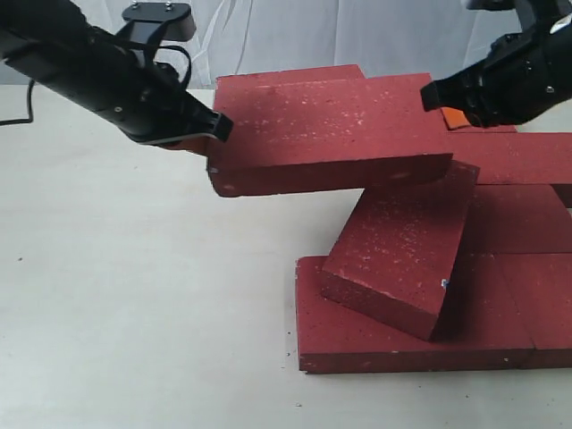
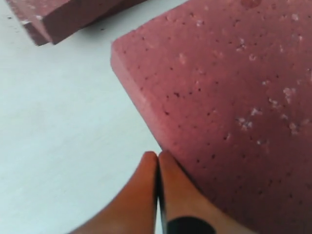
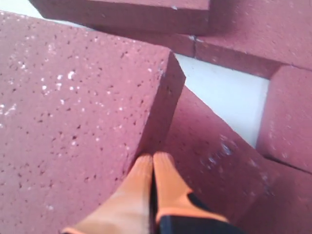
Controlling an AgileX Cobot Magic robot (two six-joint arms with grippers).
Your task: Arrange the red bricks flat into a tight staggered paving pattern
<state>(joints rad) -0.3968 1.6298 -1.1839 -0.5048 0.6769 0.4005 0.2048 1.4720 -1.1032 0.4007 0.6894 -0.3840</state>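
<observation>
Right now both end effectors are closed, fingers together w/ nothing between. Left end effector (image 1: 219,128) has its tips against one short end of the top red brick (image 1: 331,134), right end effector (image 1: 429,94) at the opp. end. That brick is held in the air above a tilted brick (image 1: 398,255), which leans on flat bricks (image 1: 500,331) set side by side on the white surface (image 1: 134,295)

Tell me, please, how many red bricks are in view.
7 red bricks at least: one raised centre, one behind it, one tilted beneath, two flat in front, two at right; others may be hidden.
</observation>
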